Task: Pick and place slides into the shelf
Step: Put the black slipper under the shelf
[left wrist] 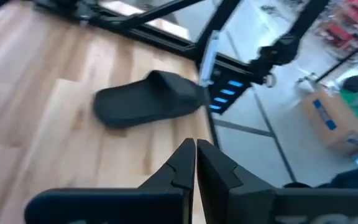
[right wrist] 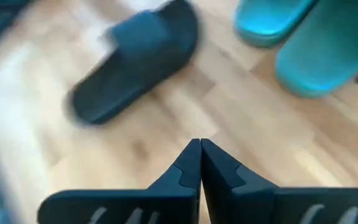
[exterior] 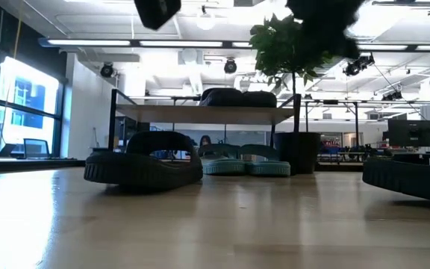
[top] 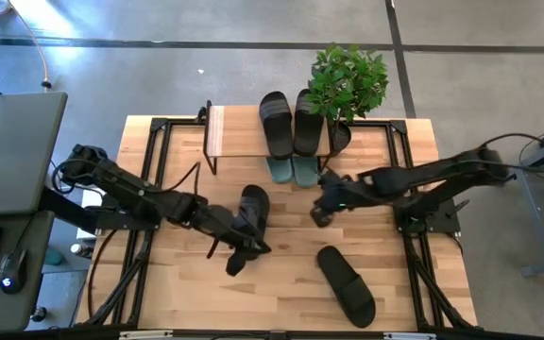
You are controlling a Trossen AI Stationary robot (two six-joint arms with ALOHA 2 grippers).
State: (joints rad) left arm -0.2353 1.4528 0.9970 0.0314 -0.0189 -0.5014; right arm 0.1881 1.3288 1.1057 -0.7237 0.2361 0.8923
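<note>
A black slide (left wrist: 148,102) lies beyond the left gripper (left wrist: 196,149) (fingers together, empty).

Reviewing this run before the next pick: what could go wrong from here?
1. The left pincer is shut, overlapping the black slide mid-table; it must open first or it may just shove it.
2. The potted plant leans over the shelf beside the black pair, so a placing arm could snag leaves.
3. The right pincer hovers shut near the green slides under the shelf and might nudge them.
</note>
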